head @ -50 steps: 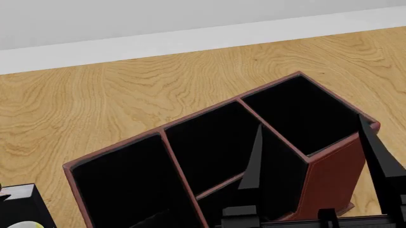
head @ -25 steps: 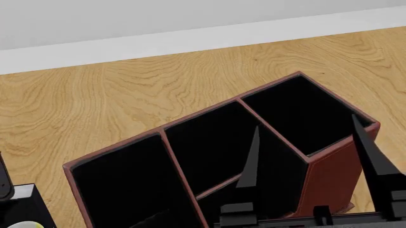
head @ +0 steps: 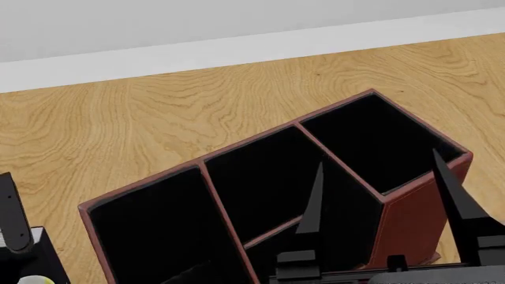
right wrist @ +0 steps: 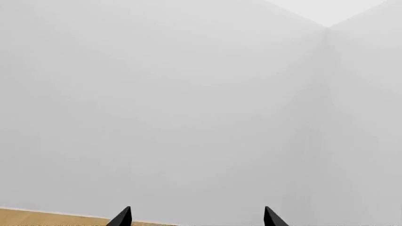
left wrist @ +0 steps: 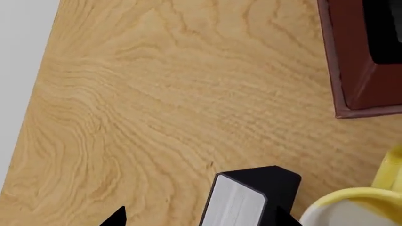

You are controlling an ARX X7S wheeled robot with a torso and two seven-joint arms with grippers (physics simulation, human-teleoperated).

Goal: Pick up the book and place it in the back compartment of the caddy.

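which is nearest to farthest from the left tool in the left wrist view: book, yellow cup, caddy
From the left tool, whose fingertips show at that picture's lower edge:
1. Book, between the fingertips.
2. Yellow cup, just beside the book, cut off by the picture's edge.
3. Caddy, across a bare stretch of wooden table; only its corner shows.

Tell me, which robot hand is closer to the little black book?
Left. The left gripper hangs right over the book, fingers either side. The right gripper is far across, in front of the caddy.

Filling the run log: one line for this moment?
left tool: open, straddling book | right tool: open, empty | caddy: no book inside | book on table
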